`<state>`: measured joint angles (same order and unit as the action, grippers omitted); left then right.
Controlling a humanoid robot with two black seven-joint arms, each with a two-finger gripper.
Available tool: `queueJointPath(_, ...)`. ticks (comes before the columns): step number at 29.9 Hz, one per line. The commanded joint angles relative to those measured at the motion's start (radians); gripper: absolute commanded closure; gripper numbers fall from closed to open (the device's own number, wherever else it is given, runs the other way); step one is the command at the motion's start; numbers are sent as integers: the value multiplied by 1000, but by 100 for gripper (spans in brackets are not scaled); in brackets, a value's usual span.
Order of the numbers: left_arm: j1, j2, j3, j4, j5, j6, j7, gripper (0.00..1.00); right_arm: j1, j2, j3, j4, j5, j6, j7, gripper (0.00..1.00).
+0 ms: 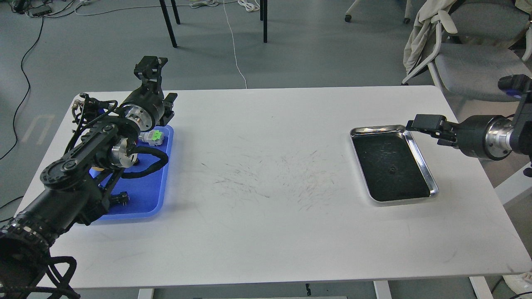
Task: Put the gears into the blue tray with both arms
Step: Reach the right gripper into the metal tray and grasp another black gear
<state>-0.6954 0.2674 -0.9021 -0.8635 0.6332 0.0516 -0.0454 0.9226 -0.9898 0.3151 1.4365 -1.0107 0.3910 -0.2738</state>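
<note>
One tiny black gear lies on the dark floor of the silver tray at the right. The blue tray sits at the table's left, partly covered by my left arm. My left gripper points up and away above the blue tray's far edge, its fingers apart with nothing between them. From the right, my right gripper points left at the silver tray's far right corner, up and right of the gear. It is open and empty.
In the blue tray lie a grey-and-green connector and a small black part. The white table carries dark scuff marks at its middle. A grey chair stands beyond the right far corner.
</note>
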Motion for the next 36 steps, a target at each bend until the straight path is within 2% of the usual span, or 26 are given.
queueJointPath(1,-1,9,0,-2,0,1,-1,1,42,57,-108,-53,-98,-1,2,2)
queueJointPath(11,-1,15,8,-8,0,1,-1,1,-19,253,-122,-312,-241,-11,8,3)
queueJointPath(18,-3,7,8,-11,0,2,-1,1,-28,332,-169,-363,-249,-15,13,6)
queueJointPath(26,-3,12,8,-38,0,4,-1,1,-33,364,-180,-393,-249,-24,16,13)
queueJointPath(36,-3,10,8,-40,0,7,-1,1,-22,376,-197,-393,-284,-21,21,46)
